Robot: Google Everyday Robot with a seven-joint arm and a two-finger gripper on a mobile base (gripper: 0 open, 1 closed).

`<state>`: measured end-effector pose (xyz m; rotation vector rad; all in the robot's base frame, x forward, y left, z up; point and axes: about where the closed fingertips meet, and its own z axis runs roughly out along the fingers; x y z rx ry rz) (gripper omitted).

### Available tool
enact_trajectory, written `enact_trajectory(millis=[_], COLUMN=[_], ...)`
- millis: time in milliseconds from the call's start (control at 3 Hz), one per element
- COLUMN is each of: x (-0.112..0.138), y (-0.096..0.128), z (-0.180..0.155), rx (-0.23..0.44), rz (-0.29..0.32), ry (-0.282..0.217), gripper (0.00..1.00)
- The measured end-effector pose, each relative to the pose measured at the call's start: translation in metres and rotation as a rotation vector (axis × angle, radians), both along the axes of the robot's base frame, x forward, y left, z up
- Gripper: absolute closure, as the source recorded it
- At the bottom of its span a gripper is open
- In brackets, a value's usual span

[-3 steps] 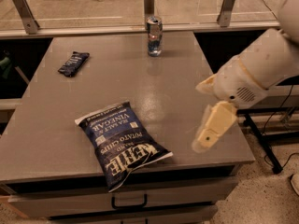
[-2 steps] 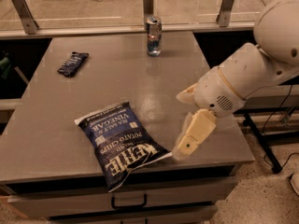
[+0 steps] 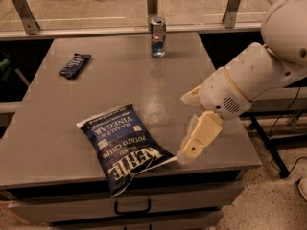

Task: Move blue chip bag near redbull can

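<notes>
The blue chip bag (image 3: 123, 145) lies flat on the grey table (image 3: 115, 80) near the front edge, with its lettering upside down to me. The redbull can (image 3: 157, 36) stands upright at the far edge of the table, well apart from the bag. My gripper (image 3: 191, 148) hangs on the white arm (image 3: 249, 80) over the front right of the table. It points down just to the right of the bag's lower corner, and I cannot tell whether it touches the bag. It holds nothing that I can see.
A small dark snack bar wrapper (image 3: 74, 65) lies at the table's far left. A rail with metal posts (image 3: 152, 1) runs behind the table. A drawer handle (image 3: 132, 208) shows below the front edge. Cables lie on the floor at the right.
My arm and gripper have moved left and a little down, from the table's right edge to right beside the chip bag. The bag, the can and the wrapper have not moved.
</notes>
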<state>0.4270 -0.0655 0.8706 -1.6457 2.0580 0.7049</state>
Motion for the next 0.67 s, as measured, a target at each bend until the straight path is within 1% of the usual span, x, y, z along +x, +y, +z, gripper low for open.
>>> enact_trajectory(millis=[333,667], x=[-0.015,-0.035], y=[0.043,0.095], z=[-0.006,-0.011], rx=[0.069,0.154], rz=[0.088,0.189], ry=[-0.034,-0.071], gripper=[0.0,0.0])
